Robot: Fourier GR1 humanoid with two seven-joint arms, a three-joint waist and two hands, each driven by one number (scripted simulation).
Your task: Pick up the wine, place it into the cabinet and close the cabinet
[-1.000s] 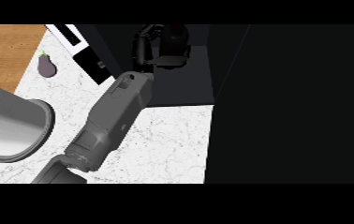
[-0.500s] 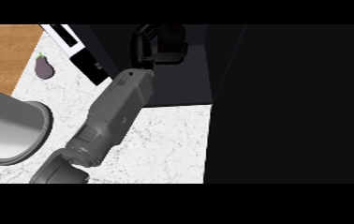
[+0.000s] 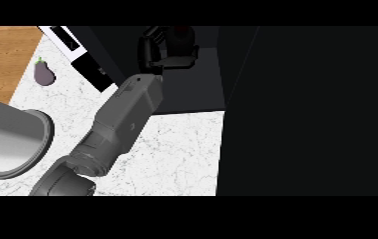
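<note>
Dark cabinet (image 3: pixel 192 90): left hand (image 3: pixel 168 48) inside.

Kitchen — white marbled counter (image 3: pixel 173 148) fills the lower middle, with a dark open cabinet (image 3: pixel 188 90) set above it. A purple eggplant (image 3: pixel 44 73) lies on the counter near the wooden surface (image 3: pixel 16 53) at upper left. Curved grey metal rim (image 3: pixel 33 143) at the left edge, sink or pot — can't tell which.

left hand (image 3: pixel 168 50) slightly deeper into the dark cabinet (image 3: pixel 192 90), forearm shifted right
</note>
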